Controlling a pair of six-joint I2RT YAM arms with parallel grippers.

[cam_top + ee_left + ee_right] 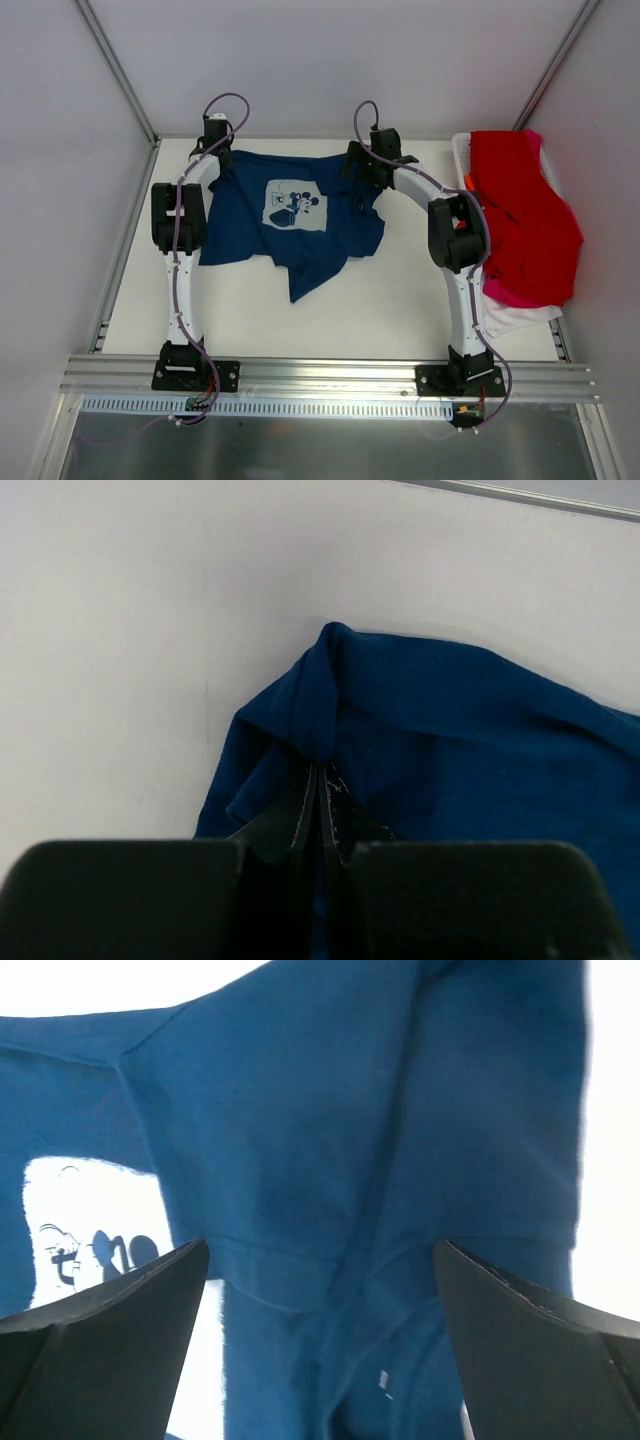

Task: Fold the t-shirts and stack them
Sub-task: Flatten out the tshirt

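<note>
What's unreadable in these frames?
Top view: basket mostly buried under red tee; pink tee and white tee show only edges.
Right wrist: print partly behind a finger of the right gripper.
Left wrist: left gripper hides how much navy tee it pinches; rest cut off by frame.

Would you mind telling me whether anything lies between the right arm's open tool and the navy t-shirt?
Nothing visible does: the right tool hangs open over the navy t-shirt, with only blue cloth showing between its fingers.

White tabletop (400, 300), pale, perhaps translucent enclosure walls (330, 60), aluminium front rail (330, 372).
</note>
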